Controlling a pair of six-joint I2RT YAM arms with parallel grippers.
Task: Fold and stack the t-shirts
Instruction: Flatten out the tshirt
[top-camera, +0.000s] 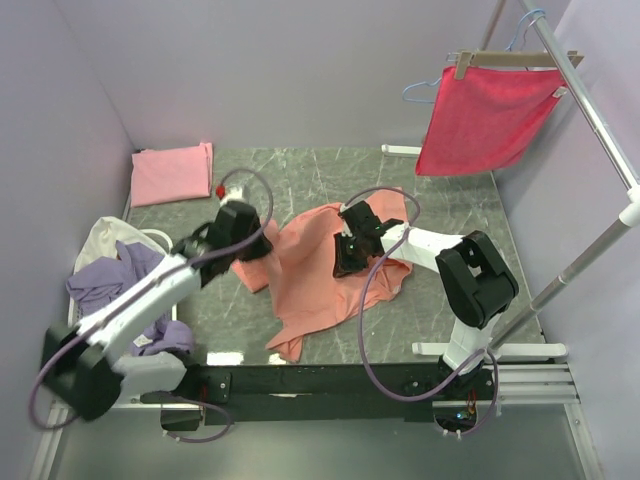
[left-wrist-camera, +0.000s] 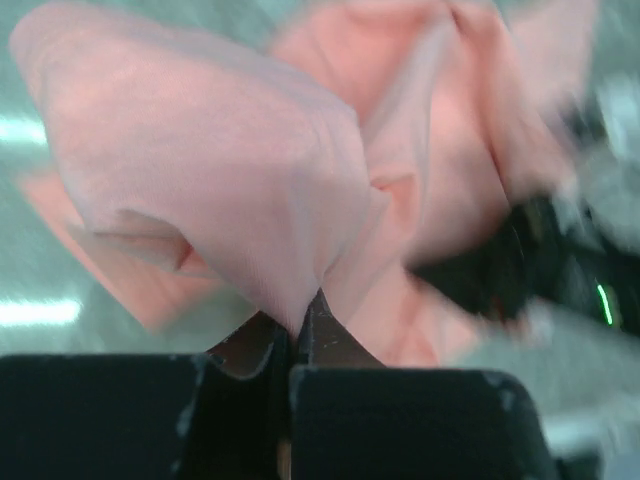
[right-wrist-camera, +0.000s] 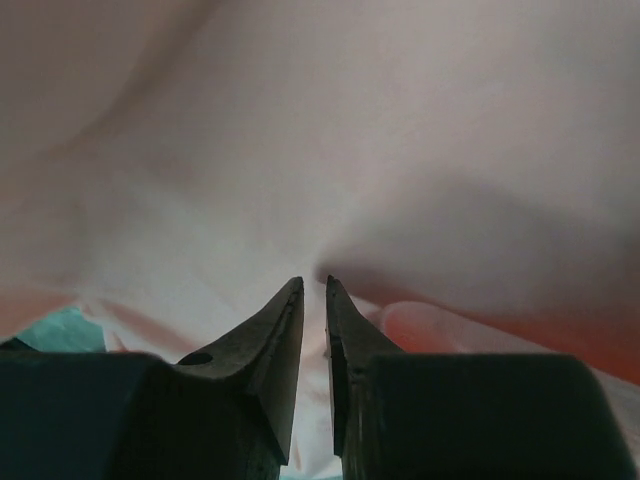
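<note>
The salmon-orange t-shirt (top-camera: 310, 275) lies crumpled in the middle of the table. My left gripper (top-camera: 252, 243) is shut on its left edge; in the left wrist view the cloth (left-wrist-camera: 230, 170) bunches up from the closed fingertips of the gripper (left-wrist-camera: 303, 305). My right gripper (top-camera: 350, 258) is over the shirt's middle. In the right wrist view its jaws (right-wrist-camera: 313, 285) are nearly closed, pinching a fold of the cloth (right-wrist-camera: 400, 150). A light pink t-shirt (top-camera: 172, 172) lies folded at the back left. Lavender (top-camera: 108, 280) and cream (top-camera: 103, 238) shirts are heaped at the left.
A bright crimson cloth (top-camera: 485, 118) hangs from a hanger on a metal rack (top-camera: 600, 130) at the back right. A small red part of my left gripper shows by the pink shirt. The heap sits in a white bin (top-camera: 158, 240) at the left edge.
</note>
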